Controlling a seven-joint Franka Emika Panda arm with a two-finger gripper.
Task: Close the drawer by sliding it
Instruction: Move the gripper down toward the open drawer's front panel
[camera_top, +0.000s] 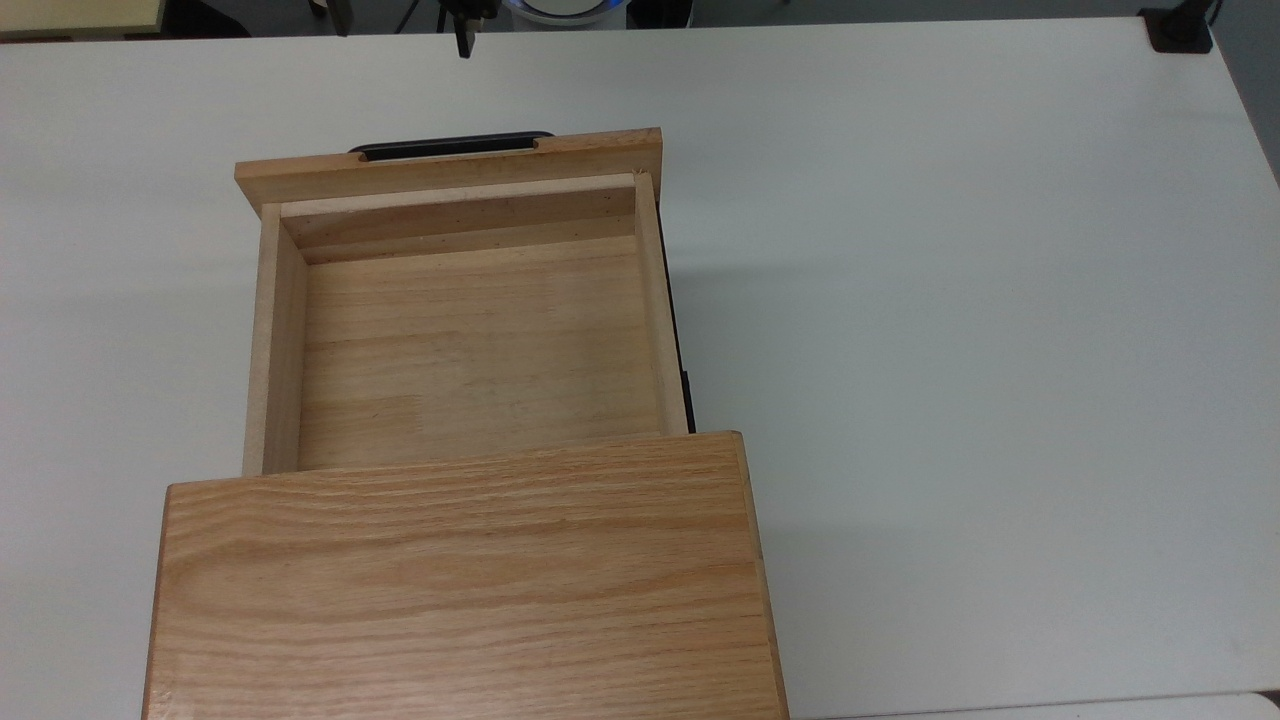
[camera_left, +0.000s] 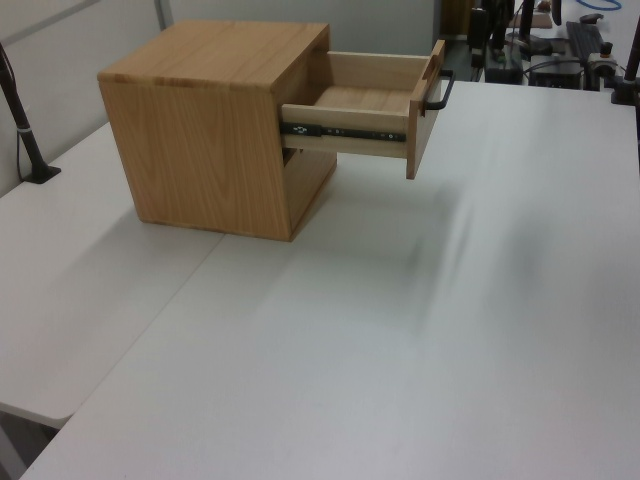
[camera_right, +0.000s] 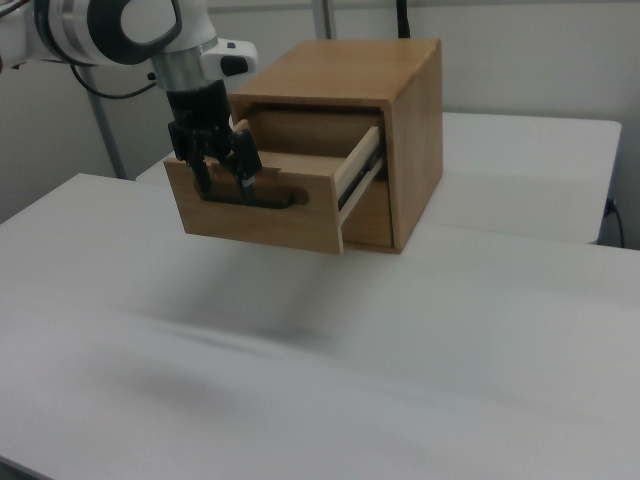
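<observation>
The drawer (camera_top: 470, 340) stands pulled far out of the oak cabinet (camera_top: 460, 580), towards the top view's upper edge. It is empty inside. Its wide front panel (camera_right: 265, 205) carries a thin black bar handle (camera_top: 450, 148). The left view has the drawer (camera_left: 365, 105) jutting right with its handle (camera_left: 442, 90) at the end. My gripper (camera_right: 224, 170) hangs open in front of the panel, over the handle's (camera_right: 262, 200) left end in the right view. In the top view a dark fingertip (camera_top: 463, 40) sits at the upper edge, apart from the handle. Nothing is between the fingers.
The cabinet stands on a white table (camera_top: 950, 350) with broad bare surface to the top view's right. A black slide rail (camera_left: 345, 130) runs along the drawer's side. A black clamp (camera_top: 1180, 30) sits at the table's far corner, and a dark pole (camera_left: 25, 130) stands at the left view's left.
</observation>
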